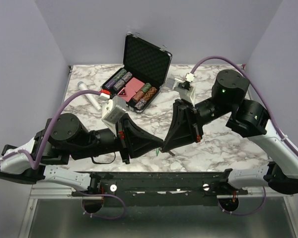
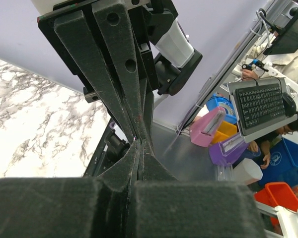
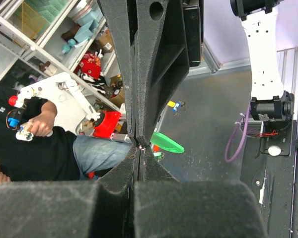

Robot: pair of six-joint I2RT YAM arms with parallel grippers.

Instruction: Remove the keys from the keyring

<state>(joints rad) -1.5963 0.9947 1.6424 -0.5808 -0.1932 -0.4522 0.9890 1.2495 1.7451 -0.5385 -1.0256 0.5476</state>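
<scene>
Closed fingertip to fingertip, the left gripper (image 1: 158, 145) and the right gripper (image 1: 167, 143) meet above the near edge of the marble table (image 1: 223, 148). Each pair of black fingers (image 3: 154, 208) is pressed together with no gap showing. What either pair pinches is hidden at the join.

The keys (image 3: 167, 143) appear as one small bright green blade, smooth and pointed, and a thin grey-brown piece, jutting sideways from the spot where the four fingertips touch. Only the right wrist view shows the green blade clearly. The left wrist view shows just the black tips meeting, and from overhead both pieces poke out small below the join. The keyring cannot be made out in any view.

From above, an open black chip case (image 1: 144, 59) stands at the far side of the table, with rows of poker chips (image 1: 120, 78) in its tray. A white microphone (image 1: 91, 96) lies to its left. Pale lilac walls (image 1: 188, 25) close in the table on three sides. The wrist cameras look past the table to a keyboard (image 2: 260, 104), coloured bins (image 2: 223, 148) and a seated person (image 3: 35, 148) in dark clothes.
</scene>
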